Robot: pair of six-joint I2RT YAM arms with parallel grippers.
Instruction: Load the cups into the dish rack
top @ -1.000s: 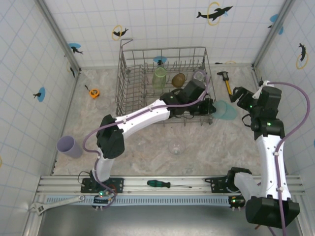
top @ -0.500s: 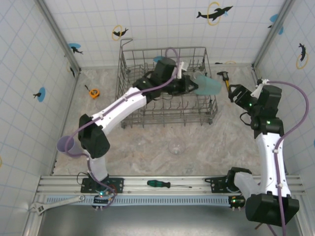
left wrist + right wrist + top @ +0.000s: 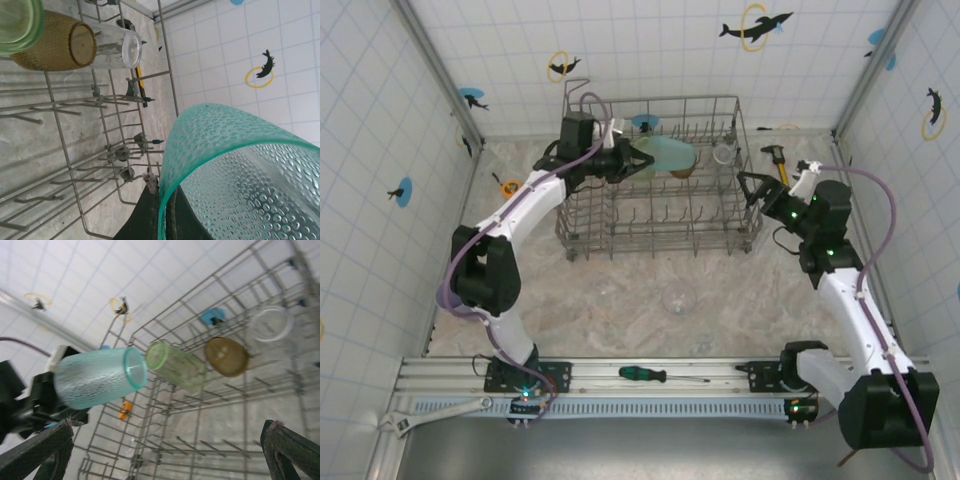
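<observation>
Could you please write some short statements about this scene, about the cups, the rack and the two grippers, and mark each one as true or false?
1. The left gripper holds the teal cup over the dish rack. True.
2. The right gripper is shut on the amber cup. False: it is open and holds nothing; the amber cup lies in the rack.
3. A clear cup sits on the table in front of the rack. True.
4. The screwdriver lies inside the rack. False: it lies on the metal rail between the arm bases.
5. The green cup lies in the rack beside the amber cup. True.
</observation>
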